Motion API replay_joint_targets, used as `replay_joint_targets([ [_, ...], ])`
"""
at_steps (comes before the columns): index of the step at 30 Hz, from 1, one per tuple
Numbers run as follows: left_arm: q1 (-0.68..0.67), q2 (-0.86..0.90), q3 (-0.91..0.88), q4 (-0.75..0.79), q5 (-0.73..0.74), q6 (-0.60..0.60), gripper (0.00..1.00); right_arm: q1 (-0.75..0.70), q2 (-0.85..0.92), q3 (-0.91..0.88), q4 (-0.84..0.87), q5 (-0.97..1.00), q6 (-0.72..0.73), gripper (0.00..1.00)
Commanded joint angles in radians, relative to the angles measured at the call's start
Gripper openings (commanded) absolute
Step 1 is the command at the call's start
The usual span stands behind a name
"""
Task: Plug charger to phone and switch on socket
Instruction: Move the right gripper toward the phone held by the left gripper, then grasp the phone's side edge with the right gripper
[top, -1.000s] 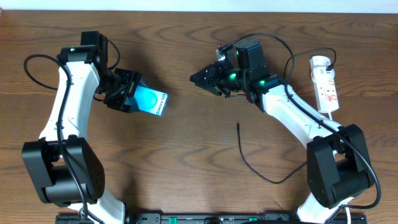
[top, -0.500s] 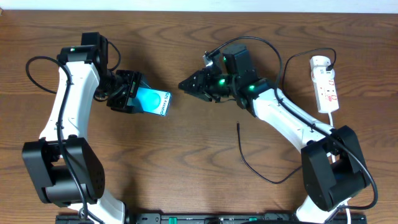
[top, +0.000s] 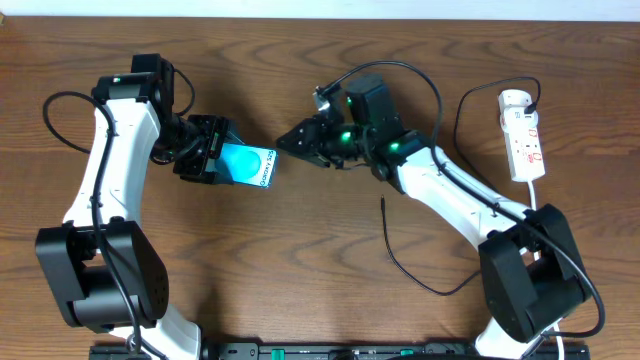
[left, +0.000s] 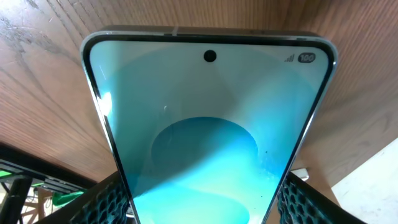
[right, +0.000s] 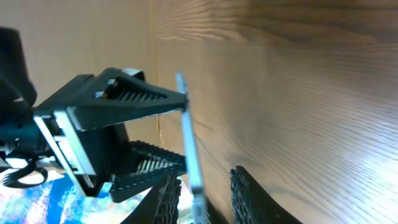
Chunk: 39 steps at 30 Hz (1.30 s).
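Moved: over the last second the right end effector (top: 288, 142) has swung left across the worktop (top: 300, 280) toward the phone (top: 248, 163). The left arm and the charger (top: 400, 265) lie as they did.
Phone: clamped at its near end by the left end effector (top: 220, 155), whose fingers (left: 106, 199) flank both long edges. It seems held off the wood.
Long axis: runs from the left end effector toward the right one, with the white-banded free end leading.
Right end effector: partly open and holding nothing. In its wrist view the phone shows edge-on, roughly in line with the gap between the fingers (right: 244, 186) — just beside its tips, though I cannot tell whether it touches.
Charger tip: the connector (top: 383, 201) lies loose on the wood, behind the right end effector and well apart from the phone.
Nearer arm: the right, by my judgement — it would have to turn back for the tip.
Socket: the strip (top: 524, 135) is at the far right, untouched.
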Motion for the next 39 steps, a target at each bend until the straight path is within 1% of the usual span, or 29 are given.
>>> replay_joint_targets([
  [1, -0.004, -0.002, -0.002, -0.011, 0.021, -0.013, 0.07, 0.022, -0.009, 0.013, 0.016, -0.003, 0.022, 0.27],
  [21, -0.004, -0.002, -0.002, -0.015, 0.021, -0.037, 0.07, 0.088, -0.009, 0.013, 0.017, 0.02, 0.024, 0.25],
  [39, -0.01, -0.002, -0.002, -0.014, 0.047, -0.047, 0.07, 0.116, -0.009, 0.013, -0.006, 0.076, 0.012, 0.27],
])
